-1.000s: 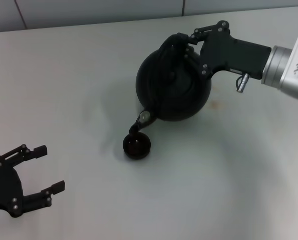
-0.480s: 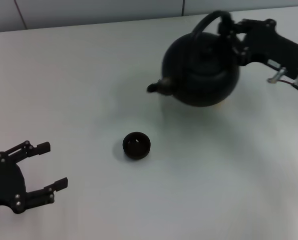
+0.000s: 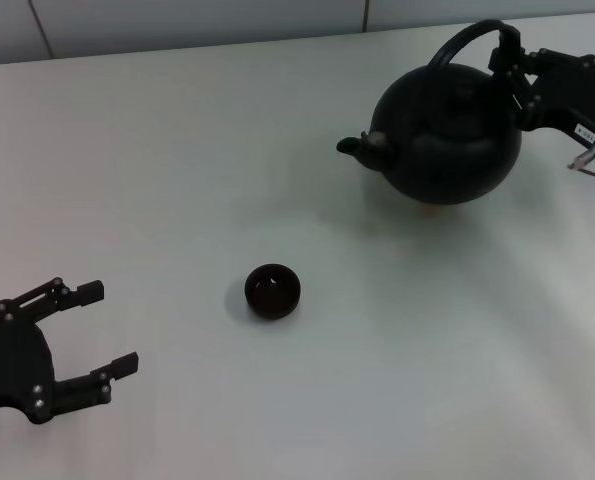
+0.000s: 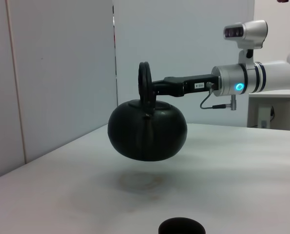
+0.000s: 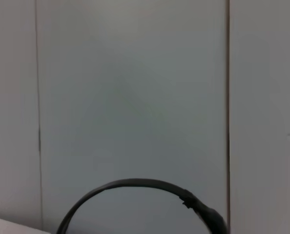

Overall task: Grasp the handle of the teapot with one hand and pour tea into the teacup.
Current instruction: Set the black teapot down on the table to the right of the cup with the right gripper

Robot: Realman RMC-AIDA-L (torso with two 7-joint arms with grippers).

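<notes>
The round black teapot (image 3: pixel 447 140) hangs upright a little above the table at the back right, its stubby spout (image 3: pixel 362 148) pointing left. My right gripper (image 3: pixel 507 62) is shut on the right side of its arched handle (image 3: pixel 459 38). The left wrist view shows the teapot (image 4: pixel 147 127) in the air with its shadow beneath. In the right wrist view only the handle's arc (image 5: pixel 135 184) appears. The small dark teacup (image 3: pixel 273 291) stands on the table, well left of and nearer than the teapot. My left gripper (image 3: pixel 89 330) rests open at the near left.
The white table (image 3: pixel 177 150) ends at a light wall (image 3: pixel 177 25) behind. A faint brownish stain (image 4: pixel 140 183) marks the surface under the teapot. The teacup's rim (image 4: pixel 182 226) shows at the edge of the left wrist view.
The teapot was tilted with its spout over the teacup; it has since levelled out and moved right and back, away from the cup. The left gripper barely shifted.
</notes>
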